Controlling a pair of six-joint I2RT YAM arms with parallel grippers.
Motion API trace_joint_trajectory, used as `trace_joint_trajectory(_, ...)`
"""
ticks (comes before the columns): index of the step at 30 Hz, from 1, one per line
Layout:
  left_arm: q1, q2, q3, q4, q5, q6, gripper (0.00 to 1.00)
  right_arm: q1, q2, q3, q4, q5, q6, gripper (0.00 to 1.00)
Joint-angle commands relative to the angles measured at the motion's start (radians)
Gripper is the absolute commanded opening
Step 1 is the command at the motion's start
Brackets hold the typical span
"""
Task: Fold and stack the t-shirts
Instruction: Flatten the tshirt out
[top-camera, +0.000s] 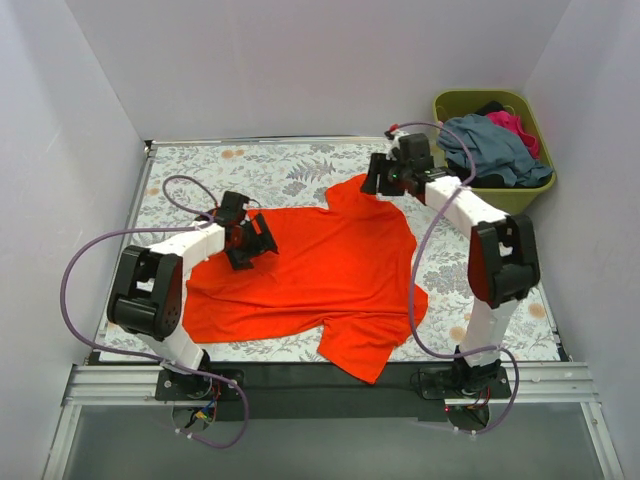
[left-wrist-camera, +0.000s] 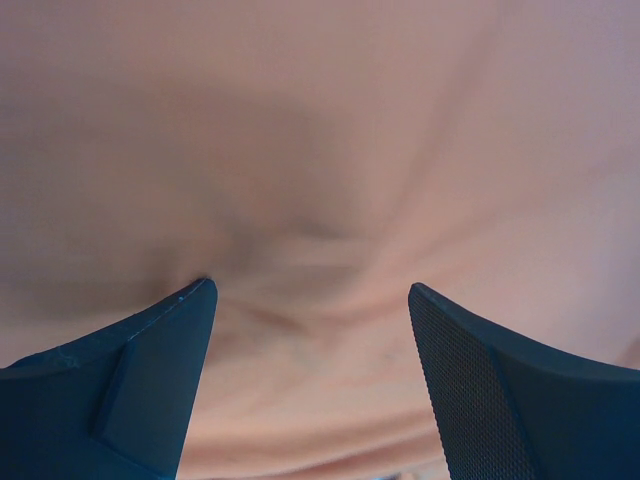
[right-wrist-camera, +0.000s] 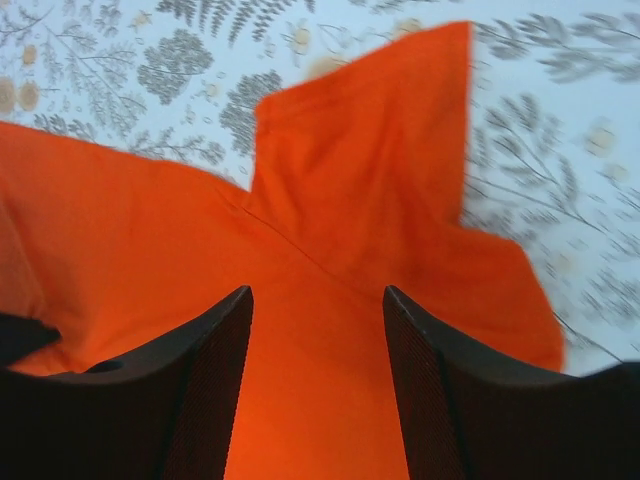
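Standing spread over the orange-red t-shirt (top-camera: 330, 270) are left end effector (top-camera: 255, 240), right end effector (top-camera: 375, 180).

Olive-green basket (top-camera: 522, 200) at far right corner of floral table (top-camera: 290, 165)

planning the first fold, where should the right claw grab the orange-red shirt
Probably the far sleeve of the plain orange-red cloth t-shirt: it lies flat, hem free on the floral tablecloth, so the right claw should come straight down over that edge.

Plain white walls (top-camera: 300, 60) enclose a floral-patterned table (top-camera: 280, 165).
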Motion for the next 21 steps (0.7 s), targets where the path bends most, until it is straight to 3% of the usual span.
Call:
trace_joint_trajectory(1,0.121,-0.045,0.013,-0.046,-0.056,0.011,0.73,-0.066,-0.112,-0.117,-0.095,0.072,-0.065,0.52)
trace_joint_trajectory(6,0.202,0.023,0.028,-0.048,-0.056,0.035,0.72,-0.123,-0.166,-0.287,-0.110,0.030,-0.064,0.49)
trace_joint_trajectory(11,0.237,0.061,0.028,-0.084,-0.054,0.044,0.72,-0.148,-0.173,-0.355,-0.136,0.003,-0.065,0.44)
trace_joint_trajectory(21,0.276,-0.016,-0.122,-0.107,-0.031,0.012,0.72,-0.212,-0.198,-0.507,-0.156,0.008,-0.033,0.30)
